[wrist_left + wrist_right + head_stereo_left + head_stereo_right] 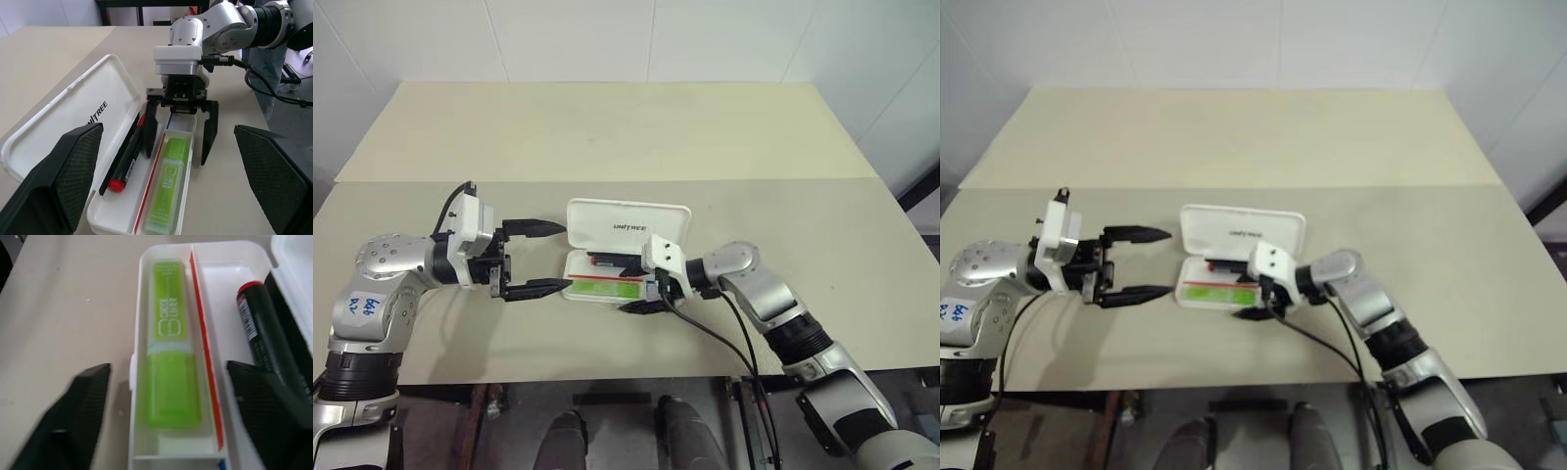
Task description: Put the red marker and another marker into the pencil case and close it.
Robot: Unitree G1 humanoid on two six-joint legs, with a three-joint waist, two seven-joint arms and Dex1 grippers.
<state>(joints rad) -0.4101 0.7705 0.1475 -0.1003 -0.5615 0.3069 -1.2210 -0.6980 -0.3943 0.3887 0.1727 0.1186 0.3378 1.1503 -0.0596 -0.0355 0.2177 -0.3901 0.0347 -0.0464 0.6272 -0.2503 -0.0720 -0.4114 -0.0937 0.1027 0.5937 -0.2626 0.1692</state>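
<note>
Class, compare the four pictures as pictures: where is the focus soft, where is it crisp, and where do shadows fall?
Right wrist view: the green highlighter and red marker look soft, the near fingers blurred. Left wrist view: crisp on the pencil case lettering and the open right gripper. Left eye view: even light, faint shadow on the table under the open left gripper.

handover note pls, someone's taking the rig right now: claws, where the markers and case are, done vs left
Left claw: open, holding nothing, beside the left end of the pencil case.
Right claw: open, holding nothing, over the case's right end, fingers straddling the green highlighter's compartment.
Red marker: lying in the case, in the compartment by the lid.
Green highlighter: lying in the front compartment, past the red divider.
Done: both markers are in.
Left: lid stands open; back the right claw out, then close the lid.
</note>
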